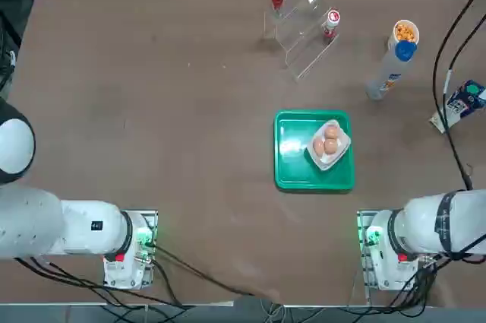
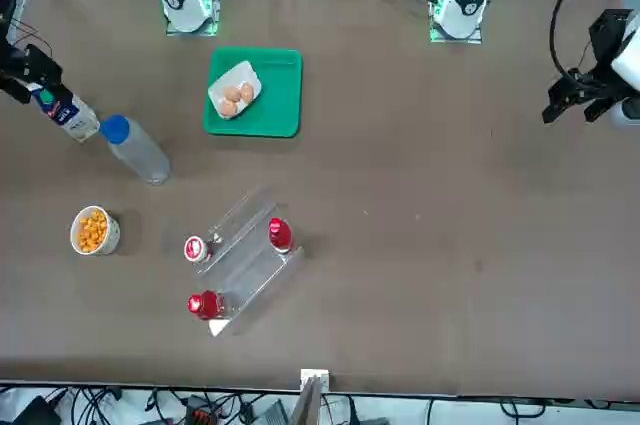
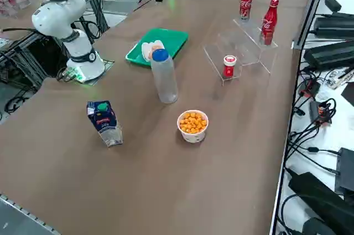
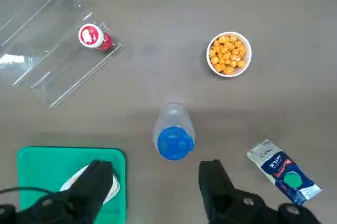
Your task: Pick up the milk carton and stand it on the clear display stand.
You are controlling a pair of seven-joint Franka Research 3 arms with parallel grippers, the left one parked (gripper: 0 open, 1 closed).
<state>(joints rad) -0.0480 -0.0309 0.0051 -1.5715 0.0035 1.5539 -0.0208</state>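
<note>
We take the carton (image 3: 104, 122) as our landmark: it stands upright on the table (image 1: 152, 110) near the right-hand edge, well apart from everything else, green cap up, so a side grasp looks free of clutter. From it, the bottle (image 3: 164, 76) with the blue cap is the nearest neighbour, standing toward the table's middle, and the cup (image 3: 192, 125) of orange snacks sits just past that bottle, further toward the far side. The stand (image 1: 302, 30) lies well beyond the carton, past bottle and cup, at the far edge; two red bottles (image 3: 258, 7) occupy its upper tiers and a small red can (image 3: 229, 65) its low step, so we judge the free step space beside them is where the carton must go. The green tray (image 1: 287, 175) with a dish of eggs (image 1: 329, 141) lies further from the carton toward the middle. Our gripper (image 4: 156, 182) hangs high above the tray side of the bottle, jaws spread wide and holding nothing, short of the carton, so the reach has not begun. The table is plain brown and matte; cables and equipment crowd the room along its edges.
</note>
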